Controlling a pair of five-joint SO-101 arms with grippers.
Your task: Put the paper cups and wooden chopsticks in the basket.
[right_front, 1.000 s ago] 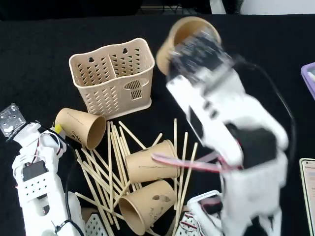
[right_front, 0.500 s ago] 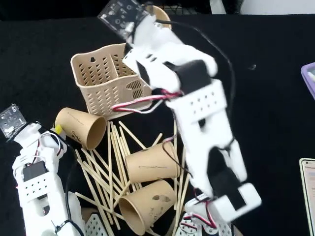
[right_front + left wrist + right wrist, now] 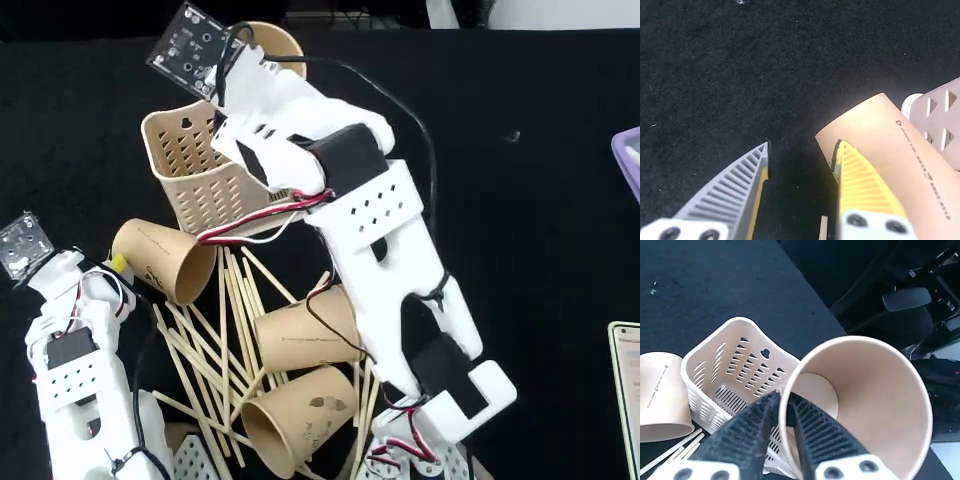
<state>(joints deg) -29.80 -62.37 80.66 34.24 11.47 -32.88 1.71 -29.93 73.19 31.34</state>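
Your right gripper is clamped on the rim of a paper cup, one finger inside, one outside. The cup's tilted, up above the far edge of the basket; can't tell if it's fully over the opening.

- Risk 1: let go too far back & the cup clips the rim, then rolls off across the far side of the table.
- Risk 2: it's a thin rim pinch, so the cup may swing or slip.
- Risk 3: the arm sits close over the basket, which looks light, so a nudge could tip it.

Your left gripper is open at near left, one finger just beside a lying cup. Any bump prob. rolls it into the chopsticks.
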